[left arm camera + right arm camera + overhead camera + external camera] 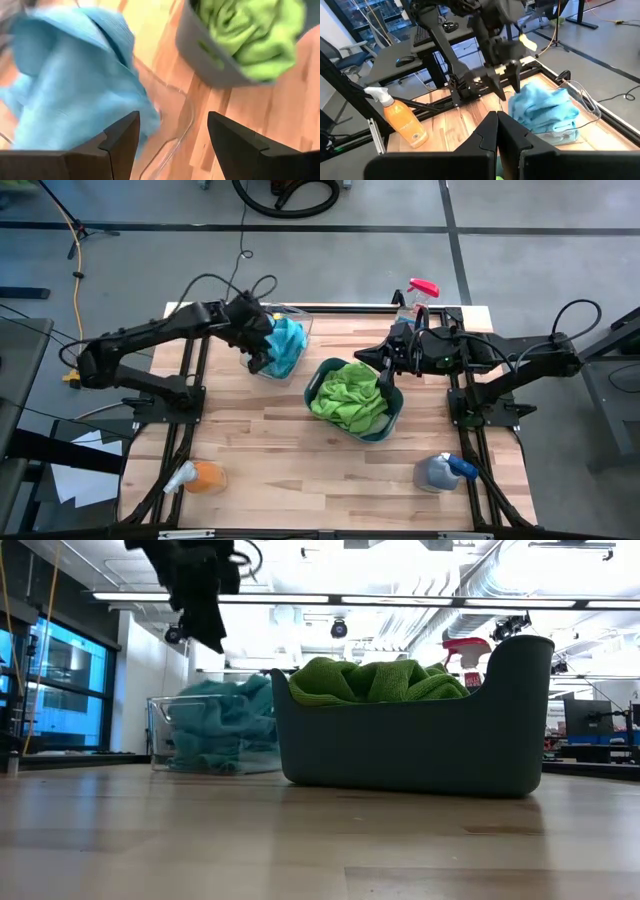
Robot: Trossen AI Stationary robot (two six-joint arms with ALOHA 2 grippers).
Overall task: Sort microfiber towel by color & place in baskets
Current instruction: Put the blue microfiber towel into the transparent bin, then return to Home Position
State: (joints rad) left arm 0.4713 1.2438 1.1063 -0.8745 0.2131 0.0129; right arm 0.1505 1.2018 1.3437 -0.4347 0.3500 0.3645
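Turquoise towels (288,343) lie heaped in the clear basket (300,320) near the table's far edge; they also show in the low view (215,725) and the left wrist view (65,85). Lime green towels (350,398) fill the dark teal-grey basket (392,418) at the table's middle, piled above its rim (375,680). My left gripper (262,350) hangs open just above the clear basket's left side, holding nothing (172,135). My right gripper (385,362) is shut and empty (497,125), over the dark basket's far right rim.
An orange spray bottle (197,477) stands near the left front corner. A grey bottle with a blue top (445,471) stands at the right front, and a pink-topped bottle (420,290) at the far edge. Black frame rails (190,410) run along both sides; bare wood lies in front of the baskets.
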